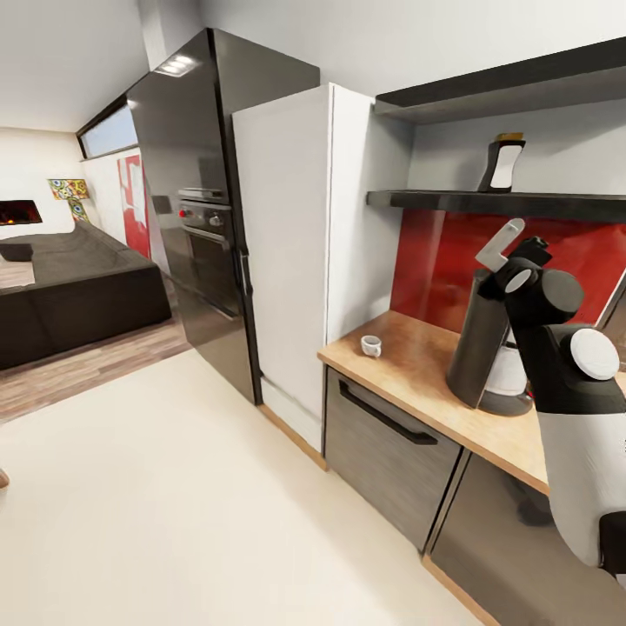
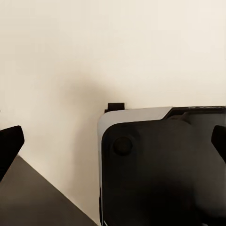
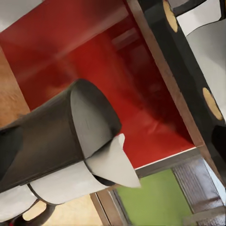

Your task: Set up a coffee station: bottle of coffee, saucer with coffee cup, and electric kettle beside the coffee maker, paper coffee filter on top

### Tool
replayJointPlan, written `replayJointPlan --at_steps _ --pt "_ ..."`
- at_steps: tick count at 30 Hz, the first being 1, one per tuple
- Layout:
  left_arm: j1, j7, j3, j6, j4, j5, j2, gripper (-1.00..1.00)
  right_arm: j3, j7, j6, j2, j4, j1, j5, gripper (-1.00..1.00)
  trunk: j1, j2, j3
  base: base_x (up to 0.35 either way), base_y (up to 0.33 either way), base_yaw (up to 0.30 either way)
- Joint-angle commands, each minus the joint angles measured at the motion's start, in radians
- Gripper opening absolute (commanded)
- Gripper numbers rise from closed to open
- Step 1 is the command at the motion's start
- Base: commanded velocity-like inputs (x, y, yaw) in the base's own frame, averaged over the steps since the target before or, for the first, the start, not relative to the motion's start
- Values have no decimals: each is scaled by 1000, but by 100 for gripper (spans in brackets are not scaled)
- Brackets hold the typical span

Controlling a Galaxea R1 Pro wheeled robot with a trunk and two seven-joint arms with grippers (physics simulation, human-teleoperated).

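The coffee maker's dark body [image 1: 480, 343] is tilted above the wooden countertop [image 1: 417, 365], a tall dark cylinder with a grey spout or lid flap [image 1: 499, 243] at its upper end, leaning toward one o'clock. In the right wrist view its dark body [image 3: 47, 136] runs across the frame close to the camera, but the right gripper [image 1: 520, 271] does not hold it; the fingers show at the left and right edges, wide apart. Just behind the cylinder's foot, at about four o'clock from it, stands a white vessel on a dark base [image 1: 506, 382], the coffee maker's jug. The coffee cup [image 1: 371, 345] sits well apart at nine o'clock, near the counter's end.

The coffee maker looks rigid, smooth and fairly heavy for its height, so it may slip or swing if held high; a grip around the body or handle, kept upright, seems safest.

A black and white object [image 1: 502, 165] stands on the dark shelf [image 1: 496, 203] at twelve o'clock, over the red backsplash [image 1: 435, 261]. The left gripper's [image 2: 113, 146] dark fingertips [image 2: 9, 141] stand wide apart above the pale floor
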Motion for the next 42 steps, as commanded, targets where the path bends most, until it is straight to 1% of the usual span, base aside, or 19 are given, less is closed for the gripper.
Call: replayJointPlan --at_steps 1,5,7,8,10,11,13,14,15,17,20,21,23,27,30,32,33,36,42 --pt "-1 1 -3 -4 1 -1 0 100 3 9 3 2 15 -1 9 100 1 -2 -2 -1 30 0" --pt "-1 1 -2 -4 1 -1 0 100 2 9 4 43 98 -1 -24 100 1 -2 -2 0 13 0" --pt "-1 1 -3 -4 1 -1 0 100 2 8 4 86 196 -1 -99 100 1 -2 -2 0 3 0" --pt "-1 1 -3 -4 1 -1 0 100 2 7 4 94 217 -1 -119 100 1 -2 -2 0 2 0" --pt "-1 1 -3 -4 1 -1 2 100 2 7 4 125 297 -1 -208 100 1 -2 -2 0 1 0" --pt "-1 1 -3 -4 1 -1 2 100 2 7 4 134 316 -1 -232 100 1 -2 -2 0 0 0" --pt "-1 1 -3 -4 1 -1 2 100 2 5 3 173 392 -1 -331 100 1 -2 -2 0 0 0" --pt "-1 1 -3 -4 1 -1 2 100 2 5 3 183 414 -1 -354 100 1 -2 -2 0 0 0" --pt "-1 1 -3 -3 1 -1 1 100 2 5 2 214 485 -1 -415 100 1 -2 -2 0 0 0" --pt "-1 1 -4 -3 1 -1 2 100 3 2 -6 250 586 -1 -471 100 1 -2 -2 0 0 0" --pt "-1 1 -4 -2 2 -1 1 100 3 -9 -93 281 762 -1 -538 100 1 -2 -2 0 0 0" --pt "-1 0 -5 -2 2 -1 0 100 3 -12 -176 295 854 -1 -575 100 1 -2 -2 0 0 0" --pt "-1 0 -5 -1 2 -1 -2 100 3 -14 -283 304 974 0 -620 100 1 -2 -2 0 0 0" --pt "-1 0 -5 -1 1 -3 -5 100 3 -40 -471 311 1240 4 -661 100 1 -2 -2 0 0 0" --pt "-1 0 -5 -1 1 -3 -6 100 3 -109 -584 315 1348 31 -668 100 1 -2 -2 0 0 0" --pt "-1 0 -5 -1 1 -3 -6 100 3 -166 -637 324 1377 69 -669 100 1 -2 -2 0 0 0" --pt "-1 0 -5 -1 1 -3 -6 100 3 -226 -670 334 1391 119 -670 100 1 -2 -2 0 0 0" --pt "-1 0 -5 -1 1 -3 -5 100 3 -313 -691 346 1400 186 -671 100 1 -2 -2 0 0 0" --pt "-1 0 -5 -1 1 -3 -2 100 1 -585 -706 364 1406 347 -673 100 1 -2 -2 0 0 0"
